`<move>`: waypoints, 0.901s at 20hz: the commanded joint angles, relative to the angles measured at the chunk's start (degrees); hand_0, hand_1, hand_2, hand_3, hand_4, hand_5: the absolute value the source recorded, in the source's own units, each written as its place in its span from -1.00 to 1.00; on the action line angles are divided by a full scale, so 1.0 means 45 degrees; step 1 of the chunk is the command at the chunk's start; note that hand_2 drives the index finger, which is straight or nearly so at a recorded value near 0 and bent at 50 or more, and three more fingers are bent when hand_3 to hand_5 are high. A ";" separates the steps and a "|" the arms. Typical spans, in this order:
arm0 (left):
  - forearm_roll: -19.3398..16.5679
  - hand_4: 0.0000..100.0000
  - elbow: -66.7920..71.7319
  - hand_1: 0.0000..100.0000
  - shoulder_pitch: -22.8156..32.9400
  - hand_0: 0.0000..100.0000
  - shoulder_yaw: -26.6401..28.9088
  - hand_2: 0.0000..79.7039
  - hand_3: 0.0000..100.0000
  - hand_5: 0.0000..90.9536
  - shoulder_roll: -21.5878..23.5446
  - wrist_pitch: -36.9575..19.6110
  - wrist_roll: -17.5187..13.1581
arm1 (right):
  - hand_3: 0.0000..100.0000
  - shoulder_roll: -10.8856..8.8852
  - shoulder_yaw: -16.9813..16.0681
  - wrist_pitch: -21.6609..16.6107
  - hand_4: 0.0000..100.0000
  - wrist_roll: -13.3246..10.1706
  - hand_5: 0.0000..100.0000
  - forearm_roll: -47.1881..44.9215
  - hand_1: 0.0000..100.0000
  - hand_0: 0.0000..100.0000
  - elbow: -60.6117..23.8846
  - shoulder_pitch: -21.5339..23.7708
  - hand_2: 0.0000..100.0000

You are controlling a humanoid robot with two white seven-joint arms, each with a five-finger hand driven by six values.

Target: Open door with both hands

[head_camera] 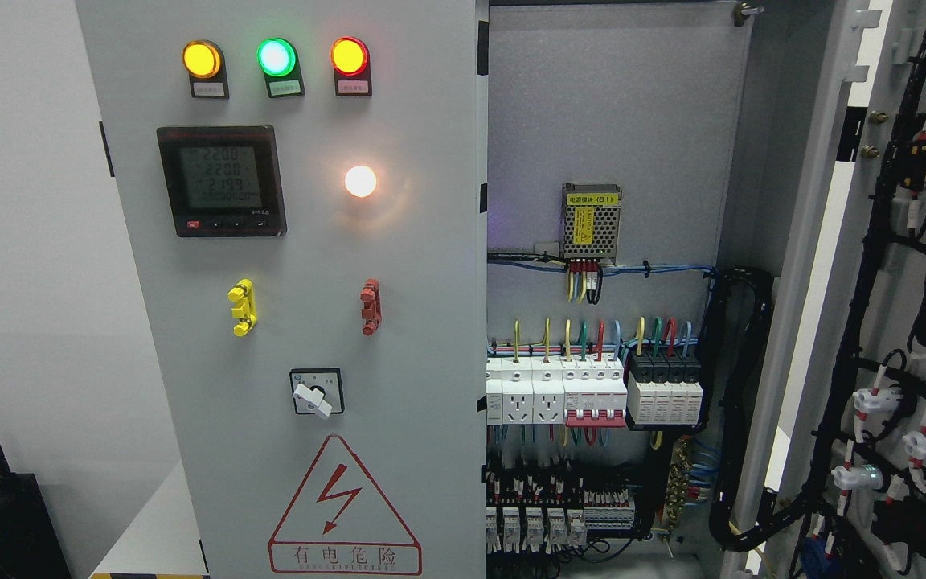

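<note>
grey left door (302,322) shut with lamps, meter (221,180), rotary switch (316,392), warning triangle (344,508), right door (905,322) swung open at far right, breakers (592,390) and wiring exposed between, neither robot hand visible, fingers cannot tell

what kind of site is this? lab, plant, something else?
Probably an electrical test or training room. An electrical cabinet stands against a plain white wall, its right door swung open, showing circuit breakers and wiring. The closed left door carries indicator lamps and a digital meter.
</note>
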 commanded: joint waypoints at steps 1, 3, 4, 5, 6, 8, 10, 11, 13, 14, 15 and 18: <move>-0.0308 -0.93 -0.0185 -1.00 -0.0002 -1.00 0.0106 -1.00 -1.00 -1.00 -0.0019 -0.0008 -0.0004 | -1.00 -0.0618 0.0084 -0.0742 -1.00 0.0057 -1.00 -0.0390 -1.00 -1.00 -0.5524 0.2243 -1.00; -0.0308 -0.93 -0.0185 -1.00 -0.0002 -1.00 0.0086 -1.00 -1.00 -1.00 -0.0019 -0.0008 -0.0004 | -1.00 -0.0775 0.0104 -0.0782 -1.00 0.0057 -1.00 -0.0409 -1.00 -1.00 -0.6284 0.2868 -1.00; -0.0308 -0.93 -0.0185 -1.00 -0.0002 -1.00 0.0086 -1.00 -1.00 -1.00 -0.0019 -0.0008 -0.0004 | -1.00 -0.0775 0.0104 -0.0821 -1.00 0.0057 -1.00 -0.0429 -1.00 -1.00 -0.6772 0.3181 -1.00; -0.0308 -0.93 -0.0185 -1.00 -0.0002 -1.00 0.0086 -1.00 -1.00 -1.00 -0.0019 -0.0008 -0.0004 | -1.00 -0.0775 0.0084 -0.0976 -1.00 0.0057 -1.00 -0.0429 -1.00 -1.00 -0.7298 0.3493 -1.00; -0.0308 -0.93 -0.0185 -1.00 -0.0002 -1.00 0.0086 -1.00 -1.00 -1.00 -0.0019 -0.0008 -0.0004 | -1.00 -0.0756 0.0104 -0.1171 -1.00 0.0057 -1.00 -0.0429 -1.00 -1.00 -0.7826 0.3806 -1.00; -0.0308 -0.93 -0.0204 -1.00 -0.0002 -1.00 0.0086 -1.00 -1.00 -1.00 -0.0019 -0.0008 -0.0004 | -1.00 -0.0717 0.0337 -0.1426 -1.00 0.0057 -1.00 -0.0429 -1.00 -1.00 -0.8745 0.4431 -1.00; -0.0308 -0.93 -0.0204 -1.00 -0.0022 -1.00 0.0086 -1.00 -1.00 -1.00 -0.0019 -0.0028 -0.0004 | -1.00 -0.0755 0.0688 -0.1717 -1.00 0.0076 -1.00 -0.0429 -1.00 -1.00 -0.9547 0.4746 -1.00; -0.0308 -0.93 -0.0204 -1.00 -0.0022 -1.00 0.0086 -1.00 -1.00 -1.00 -0.0019 -0.0028 -0.0004 | -1.00 -0.0756 0.0767 -0.2203 -1.00 0.0115 -1.00 -0.0429 -1.00 -1.00 -0.9666 0.4746 -1.00; -0.0308 -0.93 -0.0204 -1.00 -0.0022 -1.00 0.0086 -1.00 -1.00 -1.00 0.0001 -0.0028 -0.0004 | -1.00 -0.0833 0.0807 -0.3297 -1.00 0.0212 -1.00 -0.0448 -1.00 -1.00 -0.9881 0.4766 -1.00; -0.0308 -0.93 -0.0204 -1.00 -0.0022 -1.00 0.0086 -1.00 -1.00 -1.00 0.0001 -0.0028 -0.0004 | -1.00 -0.0950 0.0904 -0.3669 -1.00 0.0232 -1.00 -0.0448 -1.00 -1.00 -1.0056 0.4785 -1.00; -0.0308 -0.93 -0.0204 -1.00 -0.0022 -1.00 0.0086 -1.00 -1.00 -1.00 0.0001 -0.0028 -0.0004 | -1.00 -0.1009 0.1021 -0.3963 -1.00 0.0232 -1.00 -0.0448 -1.00 -1.00 -1.0193 0.4785 -1.00; -0.0308 -0.93 -0.0204 -1.00 -0.0022 -1.00 0.0086 -1.00 -1.00 -1.00 0.0001 -0.0028 -0.0004 | -1.00 -0.1340 0.1119 -0.4569 -1.00 0.0232 -1.00 -0.0448 -1.00 -1.00 -1.0604 0.4844 -1.00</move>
